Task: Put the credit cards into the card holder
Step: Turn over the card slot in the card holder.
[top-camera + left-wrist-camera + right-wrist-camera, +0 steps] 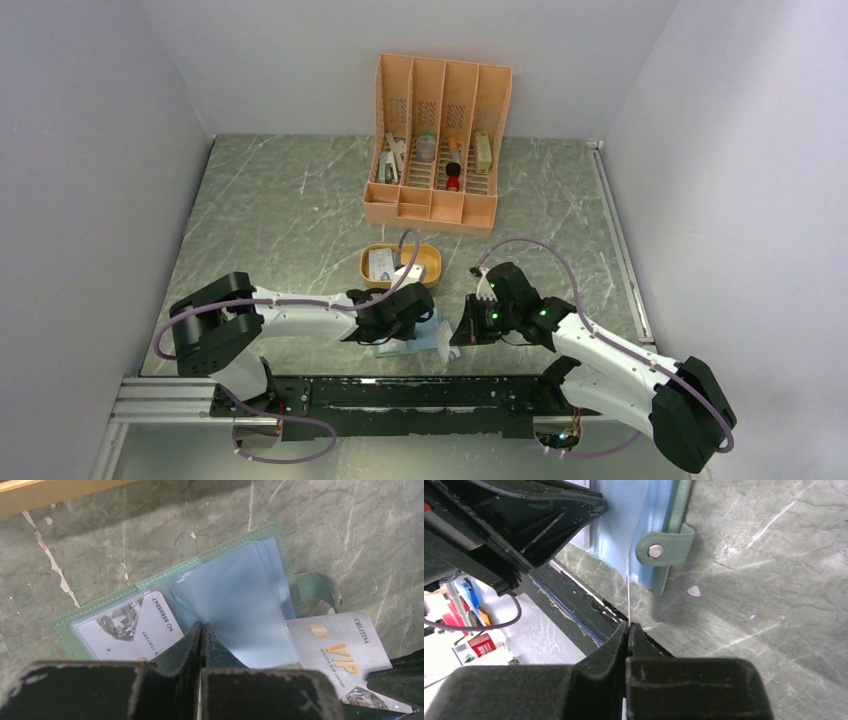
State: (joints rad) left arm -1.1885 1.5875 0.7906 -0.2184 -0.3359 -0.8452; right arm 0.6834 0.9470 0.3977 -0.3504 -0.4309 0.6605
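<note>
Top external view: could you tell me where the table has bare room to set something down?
Bare marble: left of the organizer to the wall, right of it to the rail, and left of the oval tray. Crowded: near centre, where the left gripper and right gripper meet over the card holder.
</note>
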